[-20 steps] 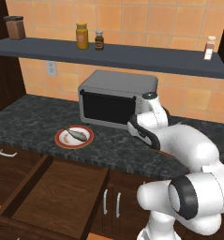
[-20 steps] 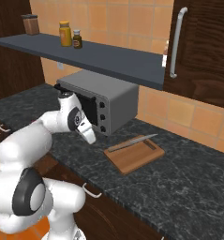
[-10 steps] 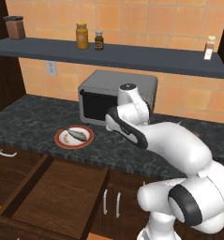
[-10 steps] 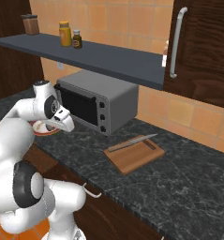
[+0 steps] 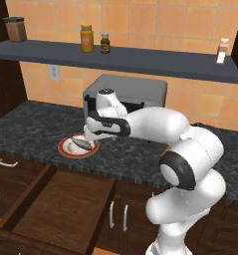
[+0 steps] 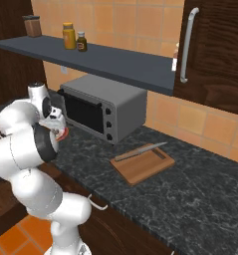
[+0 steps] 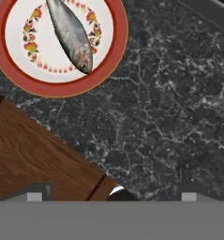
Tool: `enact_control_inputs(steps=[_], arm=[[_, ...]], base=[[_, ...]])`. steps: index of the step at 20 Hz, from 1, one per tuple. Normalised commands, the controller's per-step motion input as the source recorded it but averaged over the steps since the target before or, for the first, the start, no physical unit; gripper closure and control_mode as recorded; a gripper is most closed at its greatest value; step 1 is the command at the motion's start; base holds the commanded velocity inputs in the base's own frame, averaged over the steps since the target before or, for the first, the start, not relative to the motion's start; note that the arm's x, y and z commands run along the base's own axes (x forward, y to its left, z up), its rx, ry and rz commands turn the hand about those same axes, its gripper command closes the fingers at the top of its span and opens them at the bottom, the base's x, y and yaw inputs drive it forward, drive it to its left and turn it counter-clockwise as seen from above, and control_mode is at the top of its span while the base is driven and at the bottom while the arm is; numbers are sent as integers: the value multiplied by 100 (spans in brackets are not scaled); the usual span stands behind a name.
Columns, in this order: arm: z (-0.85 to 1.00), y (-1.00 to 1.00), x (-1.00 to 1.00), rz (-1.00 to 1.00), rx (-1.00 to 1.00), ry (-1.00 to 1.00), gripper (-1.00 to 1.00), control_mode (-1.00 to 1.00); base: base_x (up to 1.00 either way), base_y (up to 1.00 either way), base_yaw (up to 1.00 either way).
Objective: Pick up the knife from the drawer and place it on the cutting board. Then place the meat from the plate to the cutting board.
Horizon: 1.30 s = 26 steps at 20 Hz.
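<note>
- Tool (image 5: 92, 141) hanging low over the right edge of the plate (image 5: 65, 150), at the end of the white arm (image 5: 155, 124) reaching left across the counter (image 5: 31, 124).
- Two light grey finger tips (image 7: 36, 196) set wide apart at the bottom of the hand view, nothing between them.
- Plate with a red-orange rim sitting on the dark speckled counter, near its front edge, in front of and to the left of the grey toaster oven (image 5: 135, 92).
- Meat (image 7: 71, 33) lying on the plate, an elongated grey piece running across the white centre, not touched by the tool.
- Drawer (image 5: 60, 209) pulled open below the counter's front edge, under the plate, reddish-brown floor showing.
- Cutting board (image 6: 143, 163) lying flat on the counter well to the right of the toaster oven, apart from the plate.
- Knife (image 6: 140, 151) lying across the far edge of the cutting board, grey blade pointing left, handle end toward the right.
- Shelf (image 5: 115, 60) above the counter carrying a dark canister (image 5: 15, 29) at the left, two jars (image 5: 87, 38) near the middle and a small bottle (image 5: 222, 50) at the right.
- Dark cabinet door with a long silver handle (image 6: 186, 45) at the upper right in the right base view.
</note>
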Motion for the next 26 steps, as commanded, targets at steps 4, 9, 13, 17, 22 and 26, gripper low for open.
enact_control_inputs(steps=[4,9,13,17,22,26], arm=[[-67,90,100,28,0,2,-100,-100],[-68,38,89,7,0,0,-100,-100],[-44,5,78,0,-1,0,-100,-100],[-46,6,59,0,-1,0,-100,-100],[-44,10,24,0,0,0,100,-100],[-8,3,-9,0,0,0,100,-100]], base=[[0,0,0],[0,0,0],[0,0,0],[0,0,0],[0,0,0],[0,0,0]])
